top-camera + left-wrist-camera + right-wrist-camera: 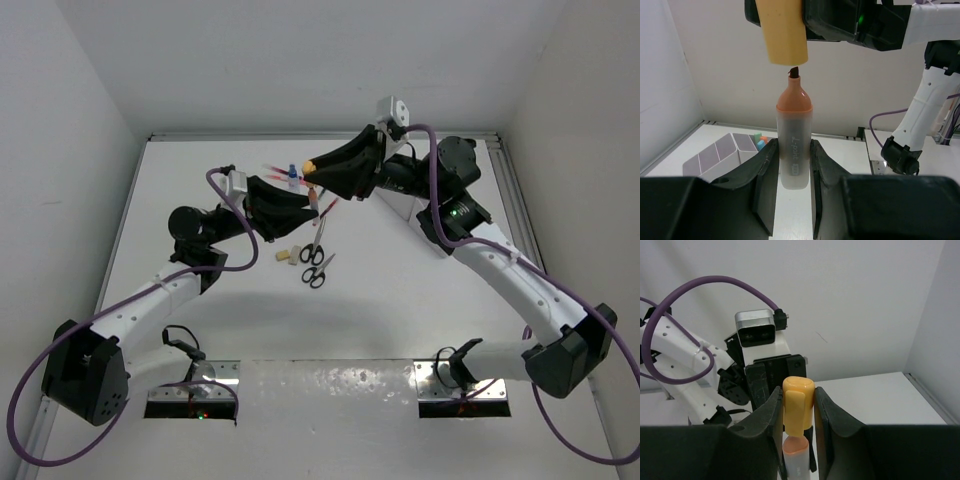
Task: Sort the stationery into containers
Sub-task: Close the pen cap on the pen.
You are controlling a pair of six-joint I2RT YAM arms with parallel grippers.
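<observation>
The left end effector [794, 165] is pinching the translucent barrel of a highlighter [794, 135] low down, jaws pressed against its two sides, so that it stands upright with the orange shoulder and dark nib [794, 73] pointing up and clear of the fingers. That low grip looks chosen to leave the whole upper end free. Directly above the highlighter, the right end effector [798, 405] is clamped on the yellow-orange cap [785, 32], held with its open mouth facing down at the nib; cap and nib are nearly in line and just apart, not seated. My reading is that the two arms are mating these parts in mid-air, since one hand alone could not steady the barrel and press the cap, and a capped pen is safer to drop into a bin. Below and to the left of the highlighter in the left wrist view, the white organiser [720, 155] sits on the counter [400, 300], lilac compartments open upward, with a few pastel pieces [760, 141] at one compartment. Nearer the arm bases than the highlighter, two scissors [318, 262] and beige erasers [288, 255] lie loose, unsorted.
</observation>
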